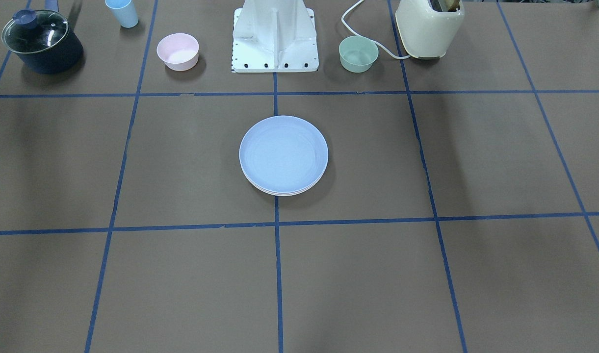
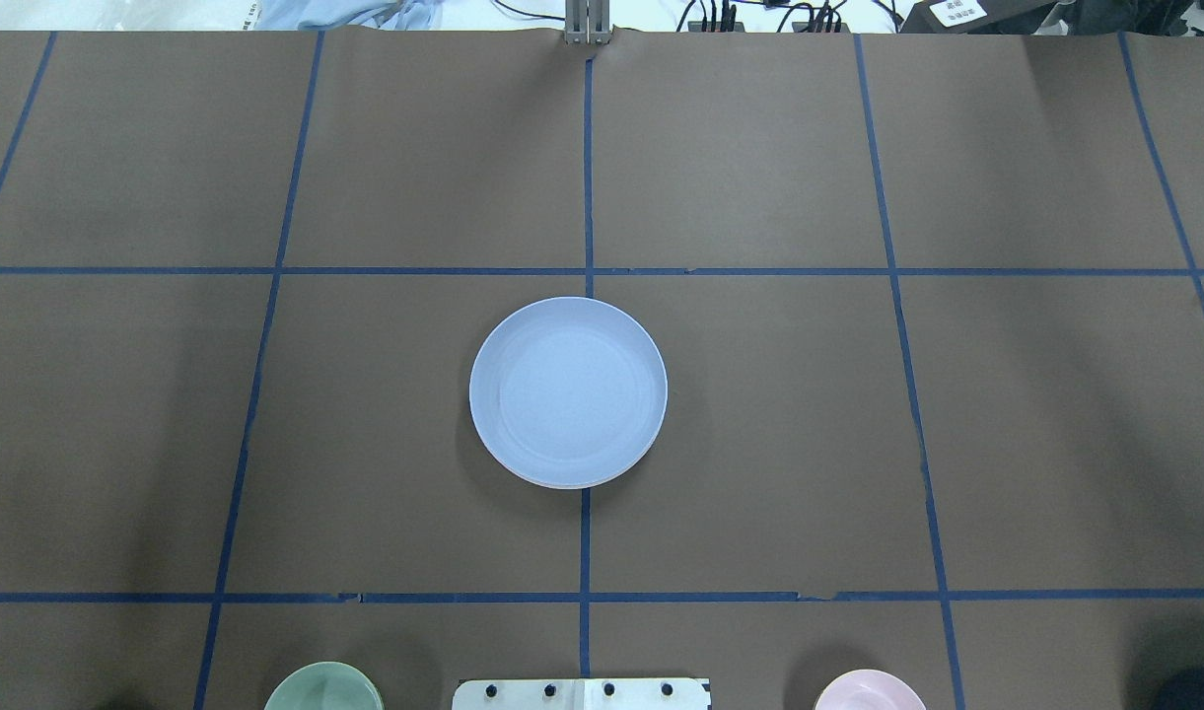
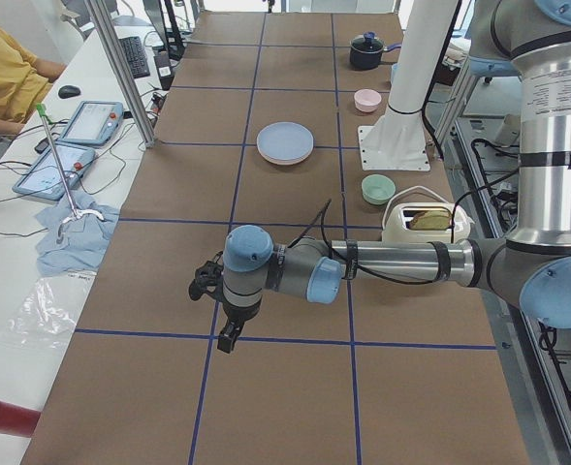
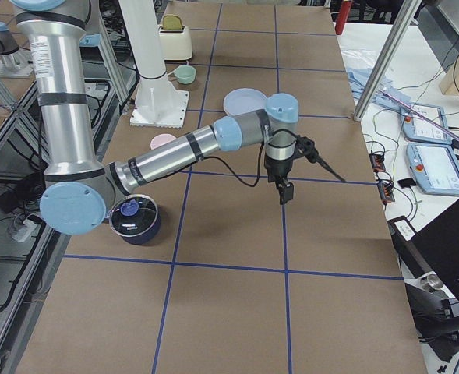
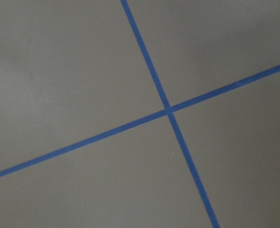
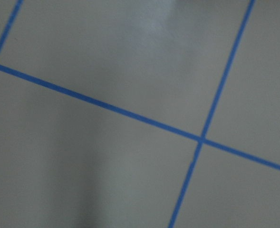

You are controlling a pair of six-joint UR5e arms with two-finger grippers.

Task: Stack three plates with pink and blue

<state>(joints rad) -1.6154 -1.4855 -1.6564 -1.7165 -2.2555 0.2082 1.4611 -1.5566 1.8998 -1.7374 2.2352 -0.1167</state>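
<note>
The light blue shallow round plastic plate (image 2: 568, 391) tops a nested stack at the centre of the brown taped table (image 2: 779, 444), paler rims (image 1: 279, 192) showing at its 6 o'clock from the front, so stacking looks complete; the left gripper (image 3: 229, 334) and right gripper (image 4: 285, 191) hang well apart from it, probably parked; open or closed, I cannot tell.

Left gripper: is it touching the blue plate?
Apart. Exterior left view: the left gripper hangs above the table, far from the blue plate.
</note>
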